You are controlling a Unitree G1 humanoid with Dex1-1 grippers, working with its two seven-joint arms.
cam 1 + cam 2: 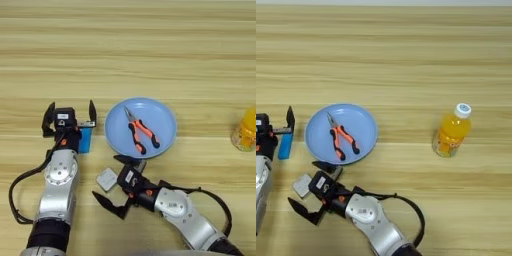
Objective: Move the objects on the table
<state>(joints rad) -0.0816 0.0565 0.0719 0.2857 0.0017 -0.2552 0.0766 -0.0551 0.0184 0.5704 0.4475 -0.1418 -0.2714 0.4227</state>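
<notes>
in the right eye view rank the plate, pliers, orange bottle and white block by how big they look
1. light-blue plate
2. orange bottle
3. pliers, close to the bottle in length but slimmer
4. white block, partly hidden by the right tool

Left gripper (69, 119) fingers spread, pointing away; right gripper (114, 183) spread wide, aimed leftward.

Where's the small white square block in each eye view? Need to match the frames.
Left eye view: the small white square block lies lower centre-left, below the plate's left edge, beside the right end effector.
Right eye view: same block, far lower left.
Shared landmark: the round light-blue plate holding the needle-nose pliers.
</notes>
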